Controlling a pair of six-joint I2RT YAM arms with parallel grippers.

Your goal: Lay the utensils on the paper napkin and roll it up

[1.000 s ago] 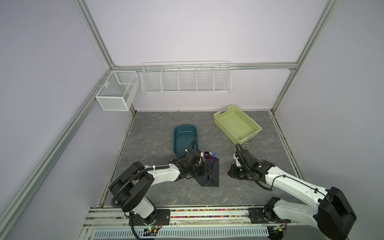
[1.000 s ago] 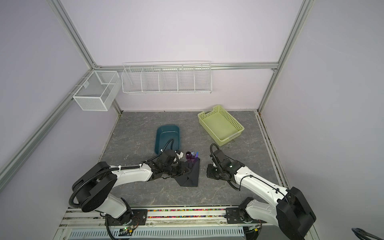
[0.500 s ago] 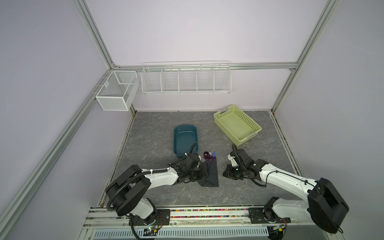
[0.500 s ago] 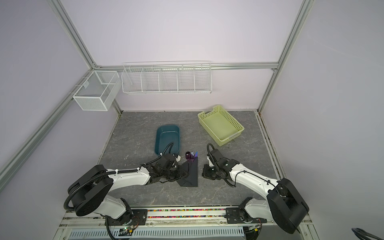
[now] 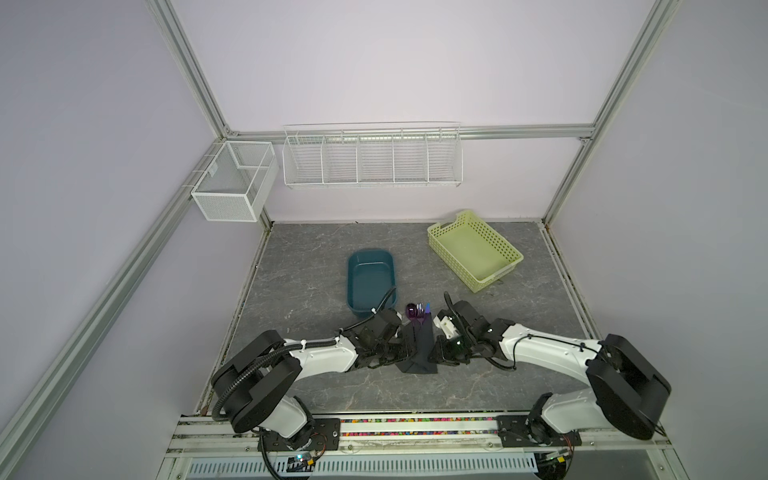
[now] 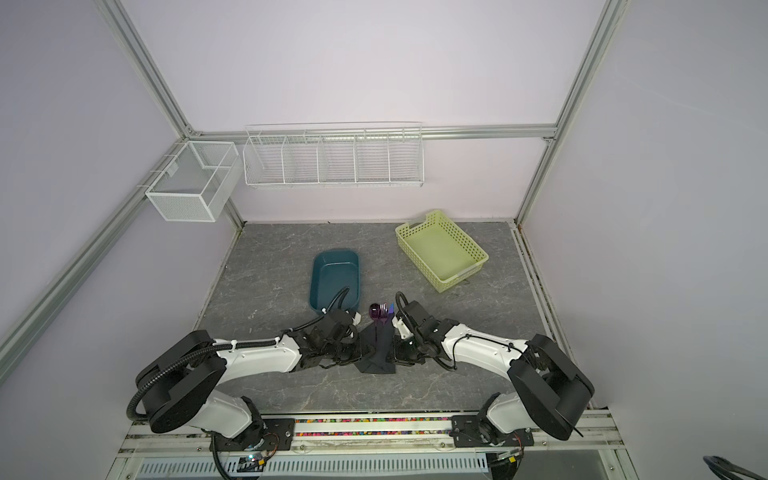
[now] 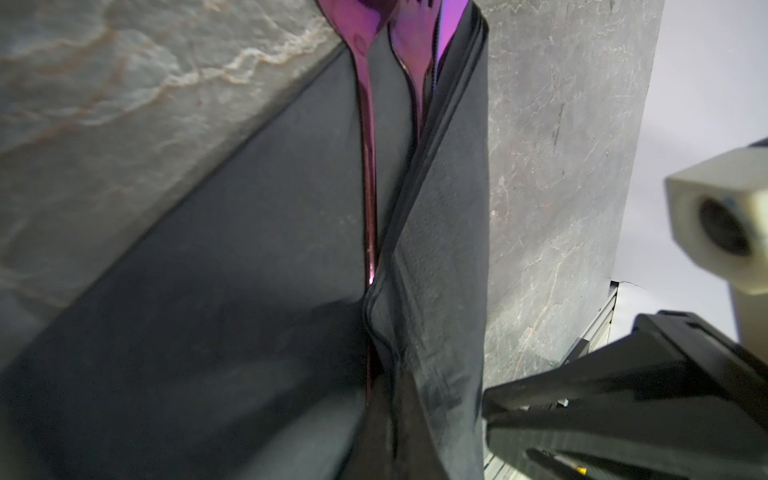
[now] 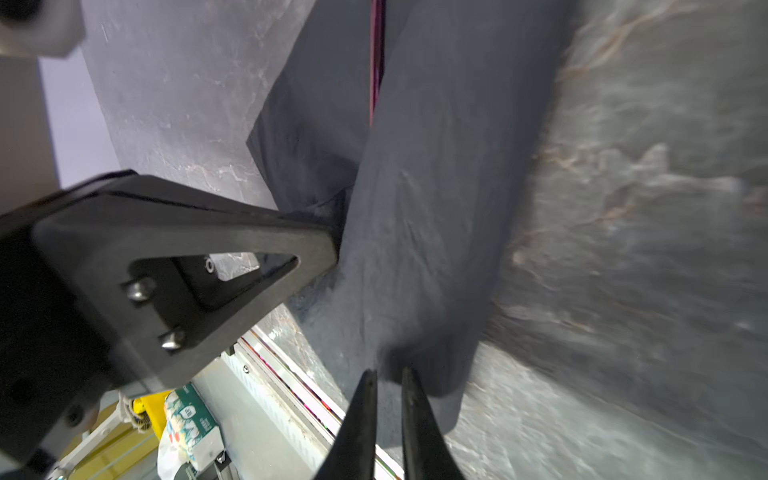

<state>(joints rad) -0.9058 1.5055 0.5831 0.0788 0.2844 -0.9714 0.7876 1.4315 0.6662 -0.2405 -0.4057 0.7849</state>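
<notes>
Two white-and-black robot arms are meeting low over a grey stone-look table (image 5: 316, 266), with a yellow-green basket (image 5: 498, 276) and a teal tub (image 5: 370, 282) sitting unused farther back. Between the arms, near the table's front edge, the black paper napkin (image 5: 419, 351) is lying partly wrapped. One flap is folding over the utensils (image 5: 417, 312), whose purple heads are poking out past its far end. The placing looks done, and the rolling is under way but unfinished, as a flap on the left arm's side is lying flat. The left gripper (image 8: 332, 245) is pressing its closed-together fingers against the fold, possibly nipping paper, though that is hard to see. The right gripper (image 8: 386, 374) is holding its tips a slit apart, empty, at the napkin's near end. Since a second ago, the right arm has slid in from well apart to just beside the napkin, and the bundle is looking narrower
</notes>
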